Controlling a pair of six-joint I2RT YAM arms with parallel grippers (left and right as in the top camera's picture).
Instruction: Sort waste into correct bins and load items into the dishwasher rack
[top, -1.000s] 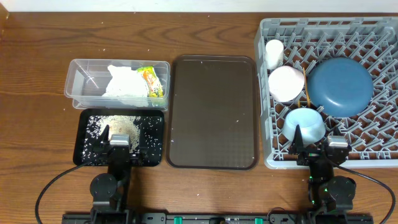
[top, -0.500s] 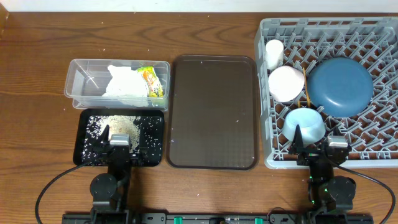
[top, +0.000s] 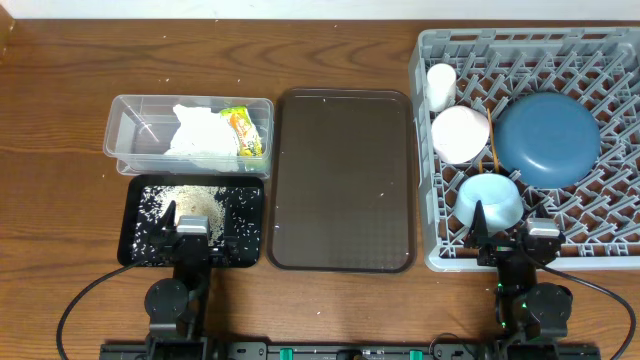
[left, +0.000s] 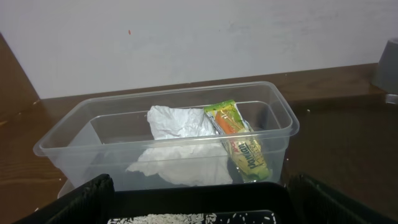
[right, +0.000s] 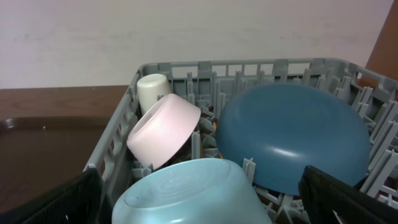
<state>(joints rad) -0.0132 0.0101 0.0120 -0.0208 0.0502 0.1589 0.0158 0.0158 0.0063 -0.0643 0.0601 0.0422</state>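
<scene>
- Left tool (top: 190, 220) hung released, jaws wide, over the near edge of the black tray (top: 135, 250), holding nothing.
- Right tool (top: 508, 230) was likewise spread wide and empty at the rack's (top: 600, 45) near edge, just beside the blue bowl (top: 490, 200).
- Rice (top: 190, 208) lay scattered in the black tray.
- Napkin (top: 195, 135) and wrapper (top: 243, 133) sat side by side in the clear tub (top: 125, 140), behind the black tray.
- Brown tray (top: 340, 180) lay on the counter (top: 60, 100) between the bins and the rack.
- In the rack: cup (top: 441, 85) at the far left, white bowl (top: 460, 134) tilted below it, larger blue bowl to the right, blue bowl upturned nearest.
- Chopsticks (top: 491, 157) showed faintly between the white bowl and the larger blue bowl.
</scene>
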